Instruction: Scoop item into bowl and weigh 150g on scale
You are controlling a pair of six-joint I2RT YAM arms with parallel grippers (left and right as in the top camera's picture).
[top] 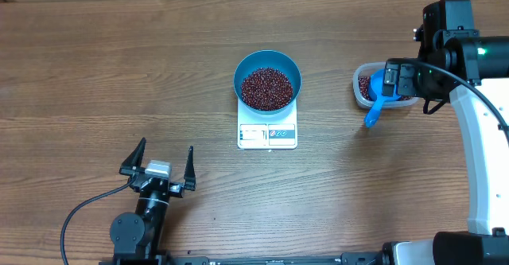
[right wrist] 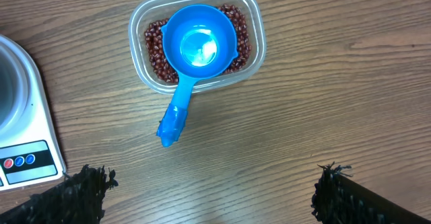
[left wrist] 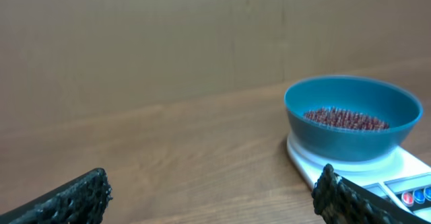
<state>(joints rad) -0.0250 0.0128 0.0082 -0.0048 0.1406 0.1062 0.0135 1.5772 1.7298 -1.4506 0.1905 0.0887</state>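
While the bowl (top: 246, 65) holds beans (top: 266, 88), the tub (right wrist: 256, 30) holds beans and scoop (right wrist: 195, 46).

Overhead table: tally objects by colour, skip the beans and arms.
Blue: 2, bowl and scoop
White: 1, scale
Clear: 1, tub
Total: 4
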